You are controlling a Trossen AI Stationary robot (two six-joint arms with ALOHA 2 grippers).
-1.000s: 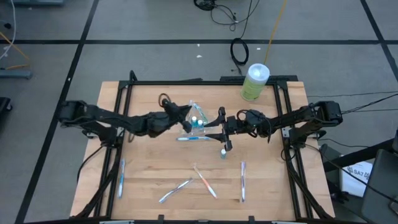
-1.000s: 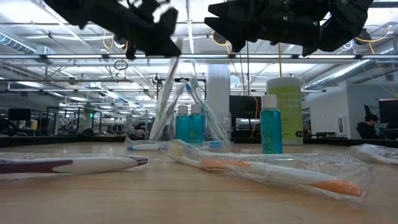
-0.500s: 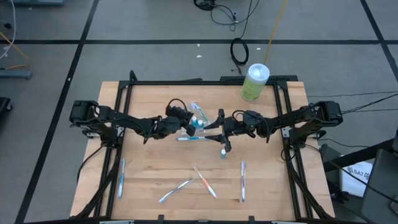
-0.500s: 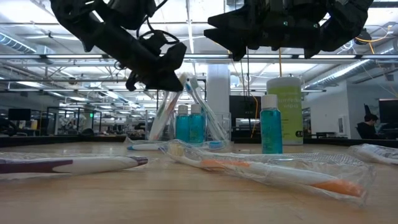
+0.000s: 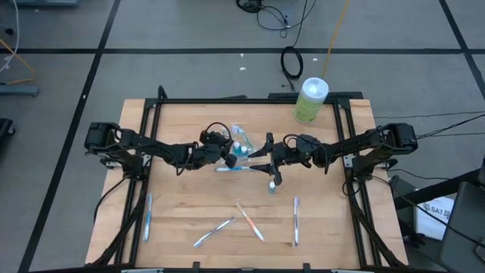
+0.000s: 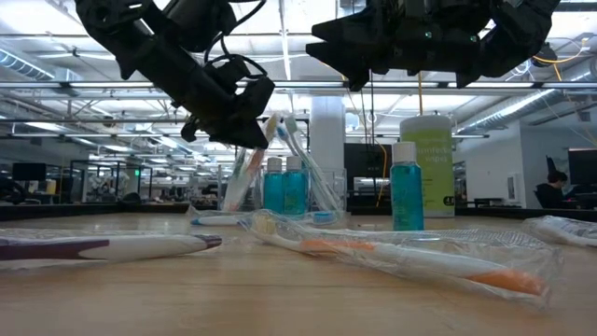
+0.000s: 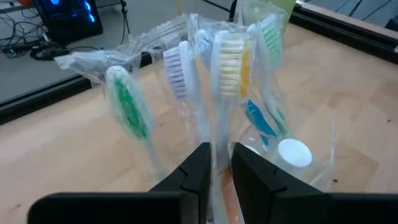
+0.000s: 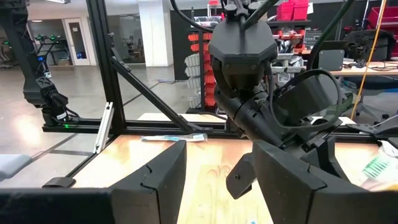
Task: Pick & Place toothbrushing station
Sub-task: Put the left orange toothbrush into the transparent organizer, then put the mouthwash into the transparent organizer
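The wooden table [image 5: 182, 205] fills the middle of the high view, with a pale-green canister [image 5: 311, 100] standing at its upper right. Both dark arms reach in toward the centre. The left gripper [image 5: 221, 155] sits just left of the clear plastic cup [image 5: 239, 145] above the table's middle; in the left wrist view its fingers [image 7: 198, 169] stand a narrow gap apart around the stem of a wrapped toothbrush with a yellow-white head [image 7: 230, 59] that stands in the cup, pressing or just freeing it, which cannot be told. The right gripper [image 5: 271, 161] hangs just right of the cup, its fingers [image 8: 280, 186] spread wide and holding nothing. A small teal bottle with a white cap stands alone right of the cup. Loose wrapped toothbrushes [image 5: 248, 221] lie across the lower part of the table, one more [image 5: 147, 216] at lower left.
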